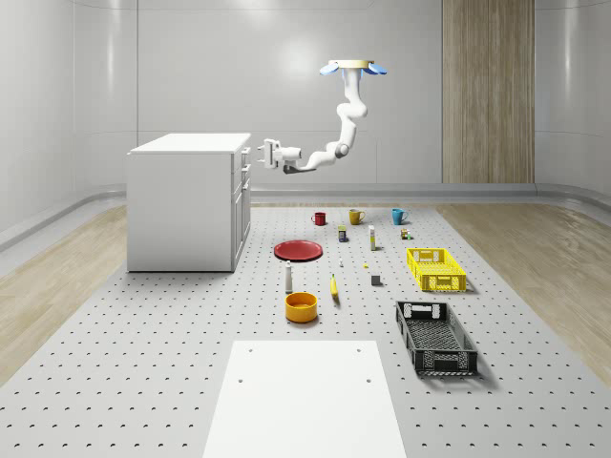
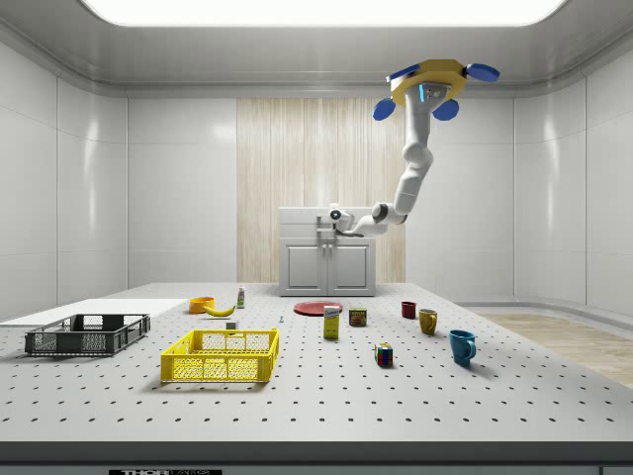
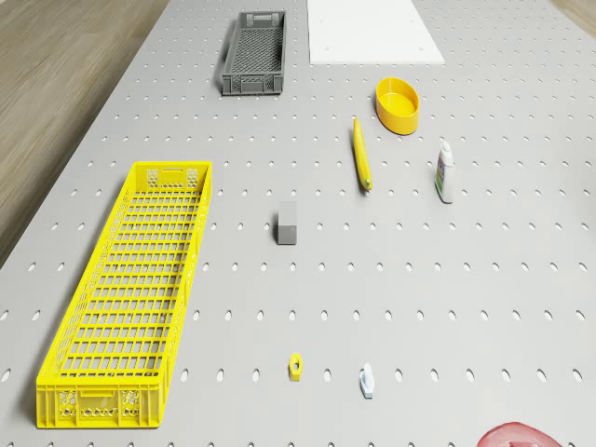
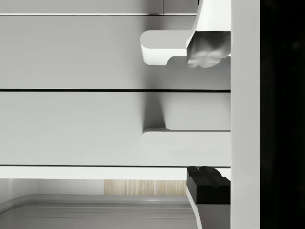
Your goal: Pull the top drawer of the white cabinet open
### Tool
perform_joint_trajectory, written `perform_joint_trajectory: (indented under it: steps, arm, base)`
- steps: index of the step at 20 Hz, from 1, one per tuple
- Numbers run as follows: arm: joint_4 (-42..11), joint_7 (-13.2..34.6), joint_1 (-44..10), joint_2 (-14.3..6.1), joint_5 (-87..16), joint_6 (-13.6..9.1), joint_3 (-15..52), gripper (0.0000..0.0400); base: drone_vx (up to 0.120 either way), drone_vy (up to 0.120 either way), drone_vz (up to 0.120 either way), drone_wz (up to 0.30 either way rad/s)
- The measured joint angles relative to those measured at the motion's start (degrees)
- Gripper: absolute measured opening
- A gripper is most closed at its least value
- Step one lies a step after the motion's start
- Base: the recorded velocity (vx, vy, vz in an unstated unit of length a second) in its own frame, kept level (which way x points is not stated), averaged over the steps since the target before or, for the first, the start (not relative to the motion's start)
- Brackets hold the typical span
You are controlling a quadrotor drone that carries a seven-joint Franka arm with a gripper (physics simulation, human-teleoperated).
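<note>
**Claw at the cabinet's top drawer**

We count one white box-shaped cabinet (image 1: 183, 202), standing on the grey perforated tabletop (image 1: 143, 334) toward the whole-scene view's left, its drawer fronts facing that view's right. We hover high above the tabletop, our drone body (image 1: 353, 67) over the area beyond the mugs, with the white arm bent down and reaching sideways to the cabinet front.

Our claw (image 1: 262, 153) sits at the top drawer (image 4: 95, 52), level with the cabinet's upper edge. In the wrist view the fingers are spread, one light fingertip (image 4: 205, 52) beside a white handle (image 4: 164, 46) and one dark fingertip (image 4: 207, 183) well apart from it, a second handle between them. The drawer fronts and handles run lengthwise across the cabinet face.

On the tabletop we count three mugs, two crates, one red plate (image 1: 298, 250), one yellow bowl (image 1: 301, 306) and one banana (image 1: 334, 286).
</note>
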Motion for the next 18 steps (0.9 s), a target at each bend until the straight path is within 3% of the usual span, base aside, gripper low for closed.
perform_joint_trajectory:
  steps: [18]
  arm:
    - [-0.87,-2.37,-1.46,0.53,1.36,0.12,1.79,0.0305]
  base:
    - [0.000,0.000,0.000,0.000]
